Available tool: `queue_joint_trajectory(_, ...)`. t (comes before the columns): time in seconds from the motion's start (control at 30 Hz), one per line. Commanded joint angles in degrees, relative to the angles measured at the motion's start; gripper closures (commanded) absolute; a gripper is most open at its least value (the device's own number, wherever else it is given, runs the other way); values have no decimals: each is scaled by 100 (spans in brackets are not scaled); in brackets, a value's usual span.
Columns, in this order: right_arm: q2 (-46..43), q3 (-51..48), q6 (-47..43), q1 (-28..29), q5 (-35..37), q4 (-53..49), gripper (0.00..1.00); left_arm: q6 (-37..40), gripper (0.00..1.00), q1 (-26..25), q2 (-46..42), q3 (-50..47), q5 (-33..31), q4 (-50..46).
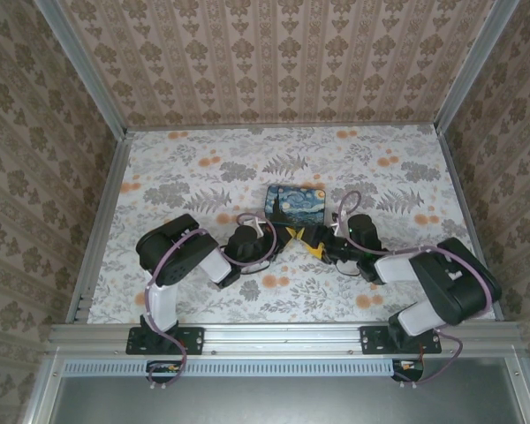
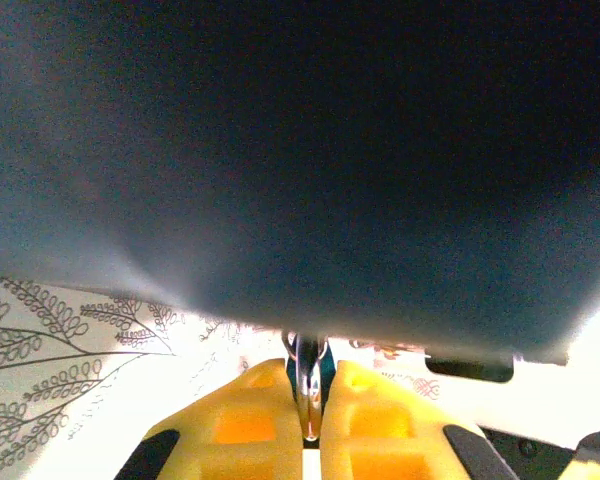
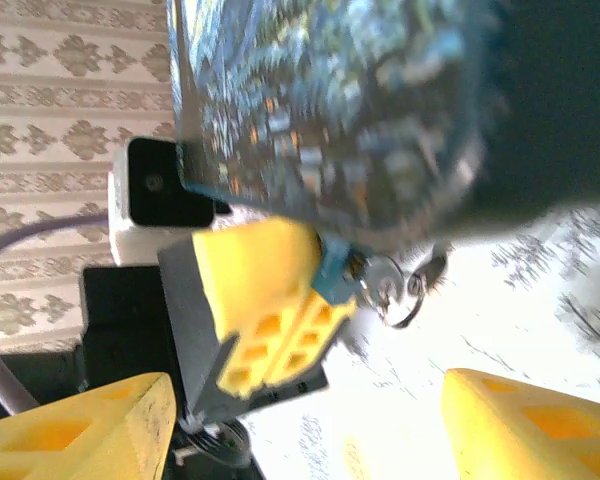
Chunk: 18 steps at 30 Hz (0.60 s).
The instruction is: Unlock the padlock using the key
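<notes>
Left wrist: left claw (image 2: 308,405) pinches padlock (image 2: 322,372).

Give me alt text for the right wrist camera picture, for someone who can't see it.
The left gripper is shut on a small teal padlock, a metal key ring hanging beside it, just below a box printed with a starry night painting. The right gripper is open, its yellow fingers at the bottom corners.

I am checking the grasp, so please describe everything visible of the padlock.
The padlock is tiny, teal-blue and seemingly metal. The left gripper is shut on it, and its yellow fingers hide most of the body. It sits close to the painted box. A silver key ring shows right beside it; the shackle is unclear.
</notes>
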Motion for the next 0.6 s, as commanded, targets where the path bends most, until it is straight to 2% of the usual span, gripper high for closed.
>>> queue_joint_trajectory(0.0,-769,-86,-844,-36,158,-1551,28,189,100,65,10,25,137,240)
queue_joint_trajectory(0.1,-1345,54,-1587,-36,520,-2715,28,198,100,99,-8,-12,180,242)
queue_joint_trajectory(0.23,-1776,374,-2502,20,1042,-3726,28,198,100,134,-25,-53,211,231)
queue_joint_trajectory(0.4,-1693,793,-3482,392,1838,-4300,30,158,100,138,24,-56,237,235)
queue_joint_trajectory(0.57,-1364,1088,-4084,859,2635,-4475,38,96,100,138,60,-25,288,231)
